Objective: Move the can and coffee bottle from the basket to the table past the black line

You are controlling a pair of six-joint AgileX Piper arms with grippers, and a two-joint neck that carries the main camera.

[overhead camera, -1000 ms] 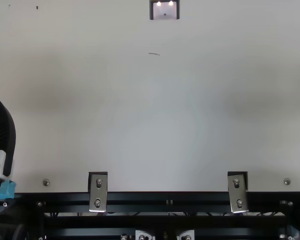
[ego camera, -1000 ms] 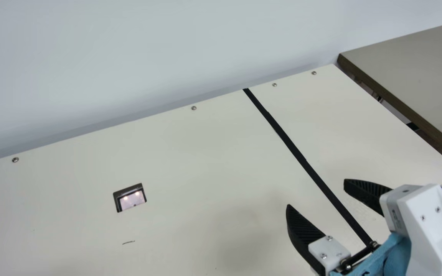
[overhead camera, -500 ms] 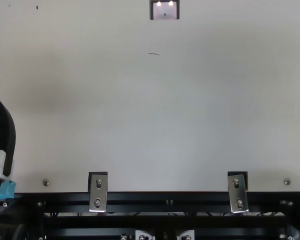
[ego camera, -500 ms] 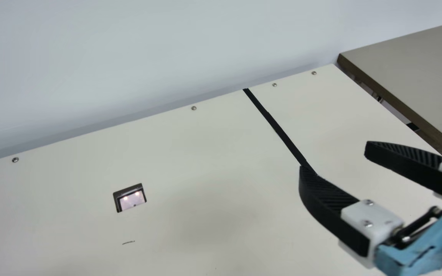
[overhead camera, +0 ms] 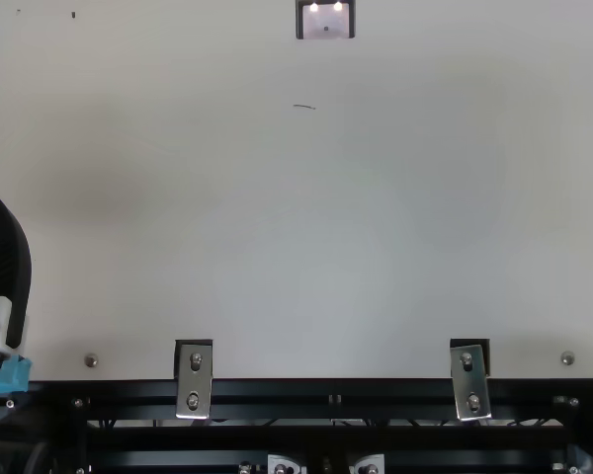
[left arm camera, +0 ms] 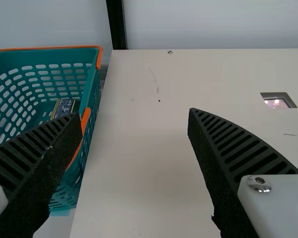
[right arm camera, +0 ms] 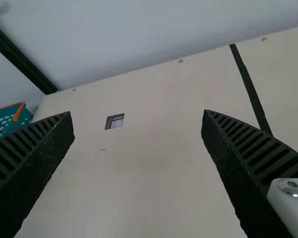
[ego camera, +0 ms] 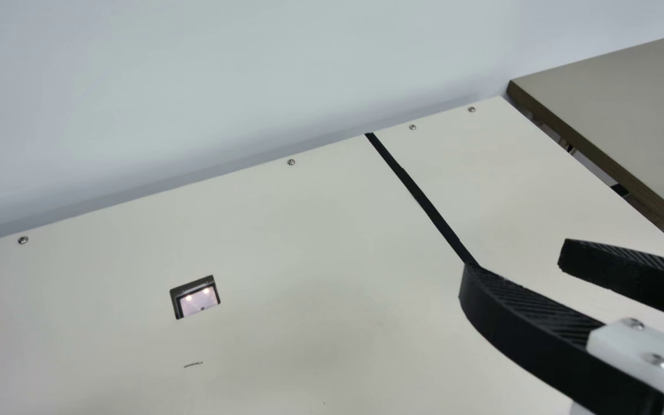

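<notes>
The cream tabletop (left arm camera: 144,173) gives a broad, flat place to set things down, with the teal basket (left arm camera: 49,48) beside its edge at the left arm's side and the black line (ego camera: 418,193) crossing it toward the right arm's side. Both the left gripper (left arm camera: 134,113) and the right gripper (right arm camera: 138,113) have their fingers well apart, with nothing between them. Inside the basket, near the wall next to the tabletop, is a dark printed item (left arm camera: 64,107), partly hidden behind a finger; it may be the can or the coffee bottle, I cannot tell which. A coffee bottle, if full, would likely be the heavier, firm and slick, best taken round the body below its shoulder so it doesn't swing. A can should be smooth and stiff if sealed, easier to dent if empty: hold it mid-body, clear of the rim, squeezing only enough to stop slipping.
</notes>
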